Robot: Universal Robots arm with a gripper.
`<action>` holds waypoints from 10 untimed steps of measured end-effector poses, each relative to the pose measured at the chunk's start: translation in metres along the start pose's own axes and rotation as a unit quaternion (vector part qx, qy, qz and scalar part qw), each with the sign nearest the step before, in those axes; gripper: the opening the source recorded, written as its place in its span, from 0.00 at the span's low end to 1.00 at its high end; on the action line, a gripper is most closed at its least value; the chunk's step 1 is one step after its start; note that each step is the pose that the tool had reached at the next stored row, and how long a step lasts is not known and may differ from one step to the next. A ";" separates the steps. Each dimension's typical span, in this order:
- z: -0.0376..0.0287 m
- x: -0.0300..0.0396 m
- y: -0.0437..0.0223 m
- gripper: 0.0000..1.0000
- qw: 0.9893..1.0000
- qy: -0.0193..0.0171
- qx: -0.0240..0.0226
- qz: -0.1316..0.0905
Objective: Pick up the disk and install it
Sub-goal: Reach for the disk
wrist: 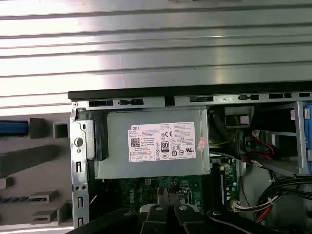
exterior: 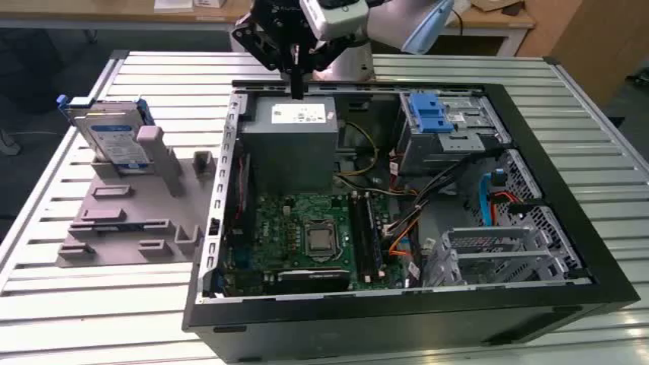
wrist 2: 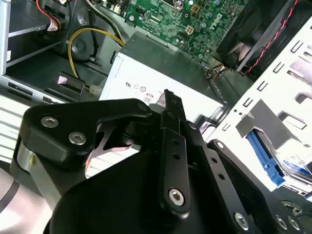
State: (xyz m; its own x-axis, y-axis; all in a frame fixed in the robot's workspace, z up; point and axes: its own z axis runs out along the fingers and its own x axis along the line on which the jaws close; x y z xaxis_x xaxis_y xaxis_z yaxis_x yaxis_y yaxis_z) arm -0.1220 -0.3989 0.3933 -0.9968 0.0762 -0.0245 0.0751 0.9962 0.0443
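Gripper (exterior: 297, 91), fingers together & empty, is hanging over the PSU box (exterior: 294, 144); we're seeing the disk (exterior: 109, 137) upright, well off to exterior view's left.

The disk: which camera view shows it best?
The exterior view: the disk stands upright in its holder, label visible. The first wrist view catches perhaps its blue edge; the second wrist view faces the case.

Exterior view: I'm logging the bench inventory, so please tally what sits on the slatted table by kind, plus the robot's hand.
Disk: 1
Grey holder fixture: 1
Open computer case: 1
Hand: 1
Total: 4
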 end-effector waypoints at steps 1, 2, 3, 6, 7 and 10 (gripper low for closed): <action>0.0000 0.0000 0.0000 0.11 1.000 0.000 0.000 0.000; 0.0000 0.0000 0.0000 0.11 1.000 0.000 0.000 0.000; 0.0000 0.0000 0.0000 0.11 1.000 0.000 0.000 0.000; 0.0000 0.0002 0.0000 0.11 1.000 0.000 0.000 0.000; 0.0000 0.0005 0.0000 0.11 1.000 0.000 0.000 0.000; 0.0000 0.0016 -0.0001 0.11 1.000 0.000 0.000 0.000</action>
State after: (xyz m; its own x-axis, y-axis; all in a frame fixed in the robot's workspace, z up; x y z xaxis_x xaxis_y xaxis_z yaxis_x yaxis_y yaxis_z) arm -0.1235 -0.3989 0.3933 -0.9968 0.0763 -0.0245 0.0752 0.9962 0.0444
